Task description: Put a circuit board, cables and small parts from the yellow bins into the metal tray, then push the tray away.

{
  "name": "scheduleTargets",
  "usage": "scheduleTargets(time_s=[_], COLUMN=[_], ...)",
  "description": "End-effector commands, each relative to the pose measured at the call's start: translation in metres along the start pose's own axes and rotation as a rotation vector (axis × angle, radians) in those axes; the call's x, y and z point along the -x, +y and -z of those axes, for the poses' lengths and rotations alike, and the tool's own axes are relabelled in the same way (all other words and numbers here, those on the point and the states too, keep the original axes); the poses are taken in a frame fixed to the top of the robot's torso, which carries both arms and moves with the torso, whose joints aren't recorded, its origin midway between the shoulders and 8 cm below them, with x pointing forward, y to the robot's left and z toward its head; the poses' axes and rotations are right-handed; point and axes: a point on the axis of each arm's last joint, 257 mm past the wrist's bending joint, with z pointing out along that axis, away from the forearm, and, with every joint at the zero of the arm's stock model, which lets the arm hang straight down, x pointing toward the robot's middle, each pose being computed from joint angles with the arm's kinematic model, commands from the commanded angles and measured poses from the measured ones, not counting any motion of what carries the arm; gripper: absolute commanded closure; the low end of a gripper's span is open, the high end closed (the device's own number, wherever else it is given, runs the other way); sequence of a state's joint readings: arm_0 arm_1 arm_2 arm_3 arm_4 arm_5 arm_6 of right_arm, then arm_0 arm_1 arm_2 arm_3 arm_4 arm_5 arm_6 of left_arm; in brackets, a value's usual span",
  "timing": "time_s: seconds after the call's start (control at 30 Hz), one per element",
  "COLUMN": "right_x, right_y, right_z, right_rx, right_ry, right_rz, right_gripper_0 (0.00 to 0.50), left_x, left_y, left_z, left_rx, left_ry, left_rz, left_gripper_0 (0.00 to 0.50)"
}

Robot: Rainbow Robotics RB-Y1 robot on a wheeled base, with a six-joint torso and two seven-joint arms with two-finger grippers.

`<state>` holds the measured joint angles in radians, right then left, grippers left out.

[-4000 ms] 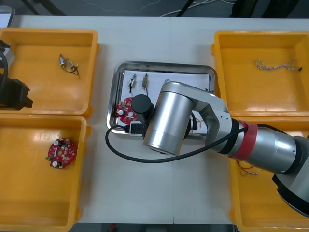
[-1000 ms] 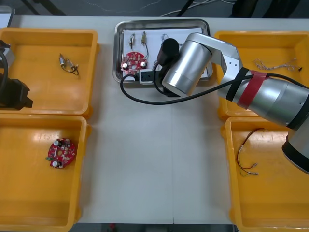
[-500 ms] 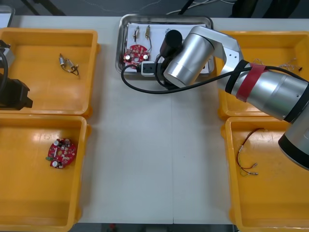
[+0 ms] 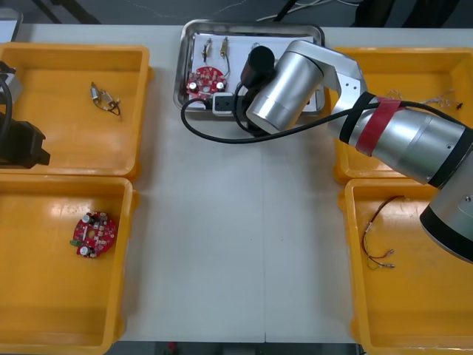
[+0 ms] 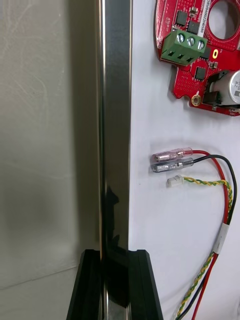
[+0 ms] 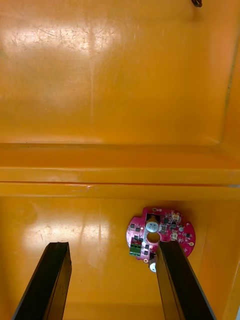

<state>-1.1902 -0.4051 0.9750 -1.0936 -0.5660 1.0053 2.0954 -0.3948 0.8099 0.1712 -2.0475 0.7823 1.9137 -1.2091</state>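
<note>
Right wrist view: right pincer [image 5: 114,255] clamped on the rim of the shiny metal tray [image 5: 114,100], which carries a round red circuit board [image 5: 182,80]; at the far edge of the light counter [image 4: 236,222], overpushing could topple it; spread left pincer [image 6: 112,245] parked over a yellow bin [image 6: 100,100].

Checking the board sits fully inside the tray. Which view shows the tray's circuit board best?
Front view: the circuit board lies whole inside the metal tray. Right wrist view crops it, beyond the right gripper clamping the rim. Left wrist view shows another board.
</note>
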Motion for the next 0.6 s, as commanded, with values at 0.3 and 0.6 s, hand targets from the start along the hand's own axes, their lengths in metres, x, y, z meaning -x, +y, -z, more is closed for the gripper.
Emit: scheduleTargets(time_s=[0.3, 0.6], right_x=[0.0427, 0.0431], right_y=[-0.0065, -0.0073], right_z=[0.0102, 0.0106], right_rx=[-0.023, -0.024], right_ry=[-0.06, -0.06], right_rz=[0.034, 0.044], right_gripper_0=[0.5, 0.071], left_x=[-0.0012, -0.0012], left_y=[0.0071, 0.0071], left_z=[0.0066, 0.0066], left_rx=[0.024, 0.024], left_ry=[-0.013, -0.013], left_rz=[-0.058, -0.058], left_gripper_0=[0.0, 0.0])
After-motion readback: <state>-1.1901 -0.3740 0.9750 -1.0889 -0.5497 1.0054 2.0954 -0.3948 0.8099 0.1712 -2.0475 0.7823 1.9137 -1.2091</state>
